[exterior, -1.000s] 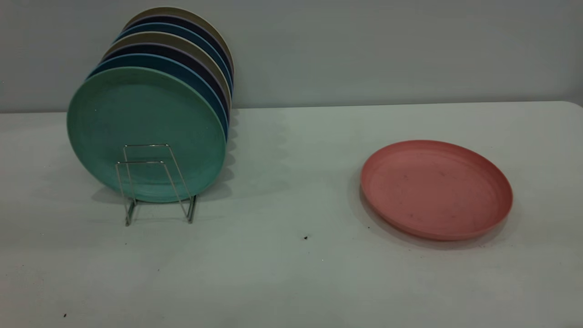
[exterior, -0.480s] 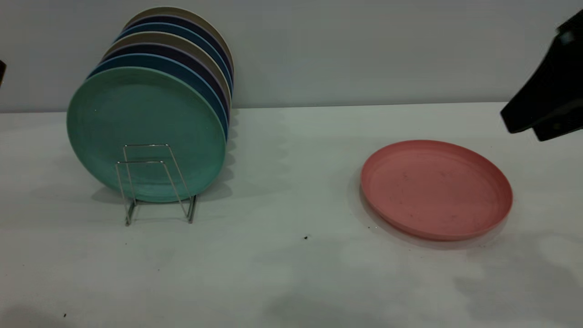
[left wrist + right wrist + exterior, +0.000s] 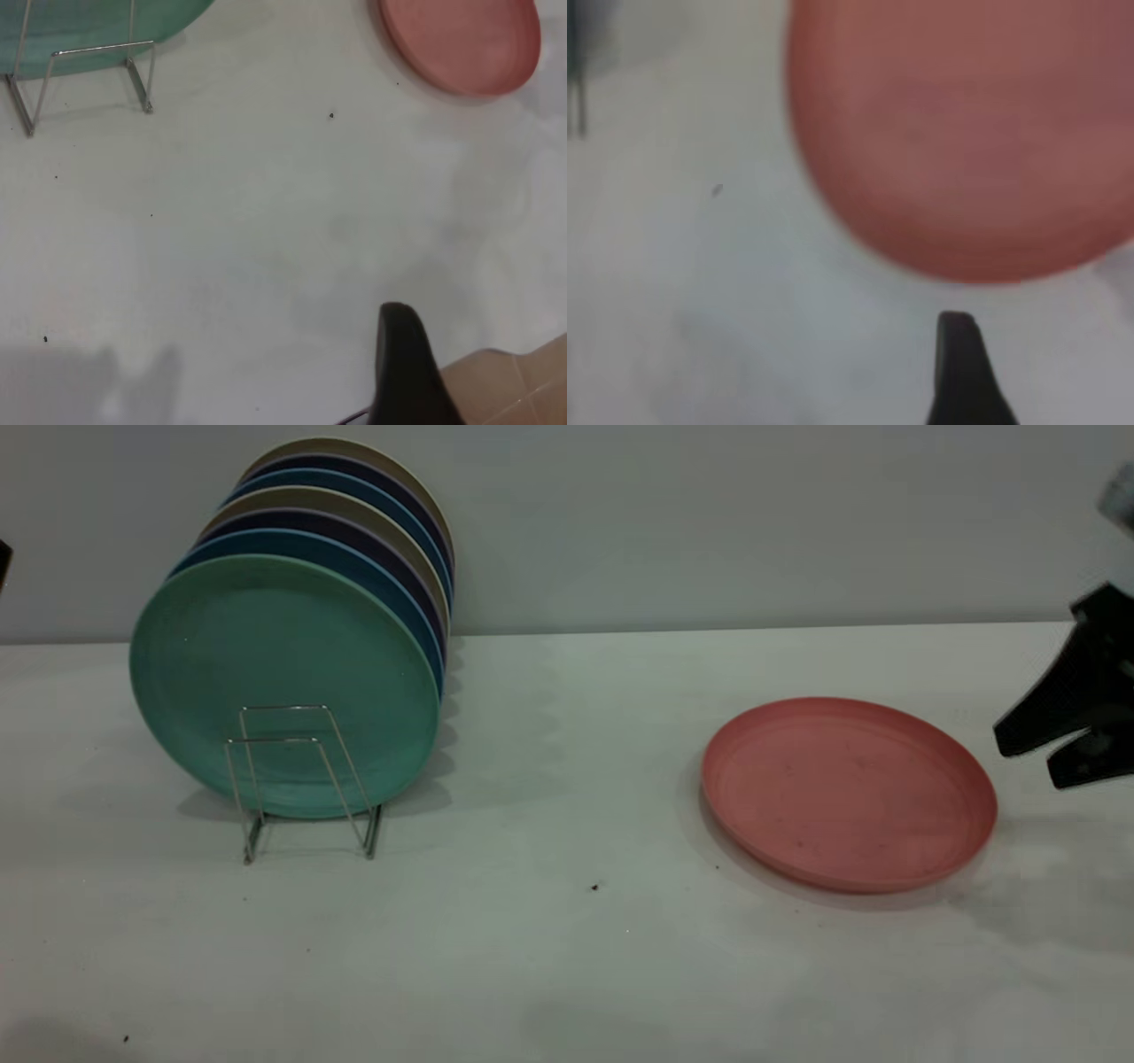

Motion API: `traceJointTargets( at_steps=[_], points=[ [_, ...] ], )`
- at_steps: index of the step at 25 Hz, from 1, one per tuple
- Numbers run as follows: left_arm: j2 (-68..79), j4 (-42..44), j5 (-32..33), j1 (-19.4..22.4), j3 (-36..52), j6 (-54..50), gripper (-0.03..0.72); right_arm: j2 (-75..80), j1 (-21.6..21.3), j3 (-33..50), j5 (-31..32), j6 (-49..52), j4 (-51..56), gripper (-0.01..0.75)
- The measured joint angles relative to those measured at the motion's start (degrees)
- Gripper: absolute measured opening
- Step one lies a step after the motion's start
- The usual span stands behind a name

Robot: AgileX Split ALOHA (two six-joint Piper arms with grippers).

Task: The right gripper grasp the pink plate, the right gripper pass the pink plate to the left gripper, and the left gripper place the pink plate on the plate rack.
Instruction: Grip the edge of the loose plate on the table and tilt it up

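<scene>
The pink plate (image 3: 849, 793) lies flat on the white table (image 3: 567, 921) at the right, and also shows in the left wrist view (image 3: 461, 40) and the right wrist view (image 3: 966, 133). The plate rack (image 3: 301, 779) stands at the left, with two bare wire loops at its front end. My right gripper (image 3: 1028, 763) is open and empty, just off the plate's right rim and a little above the table. One of its fingers (image 3: 961, 363) shows in its wrist view. My left gripper (image 3: 3, 562) is a sliver at the left edge. One finger (image 3: 399, 354) shows, with nothing held.
A teal-green plate (image 3: 283, 682) stands upright in the rack behind the bare front loops, with several blue, dark and beige plates (image 3: 372, 522) behind it. A wall runs behind the table. The left wrist view shows the table's edge and brown floor (image 3: 523, 381).
My right gripper came into view at the upper right and has dropped down beside the pink plate's right rim. A sliver of the left arm appeared at the left edge. The plate has not moved.
</scene>
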Motion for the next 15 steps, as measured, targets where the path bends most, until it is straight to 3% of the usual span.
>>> traceJointTargets(
  at_steps=[4,15],
  points=[
    [0.0,0.0,0.05,0.0,0.0,0.06,0.46,6.97,-2.28,-4.75,0.39,-1.93,1.62,0.486],
    [0.0,-0.04,1.33,0.0,0.0,0.06,0.46,18.34,-2.46,-15.27,0.47,-2.12,3.04,0.424]
  ],
)
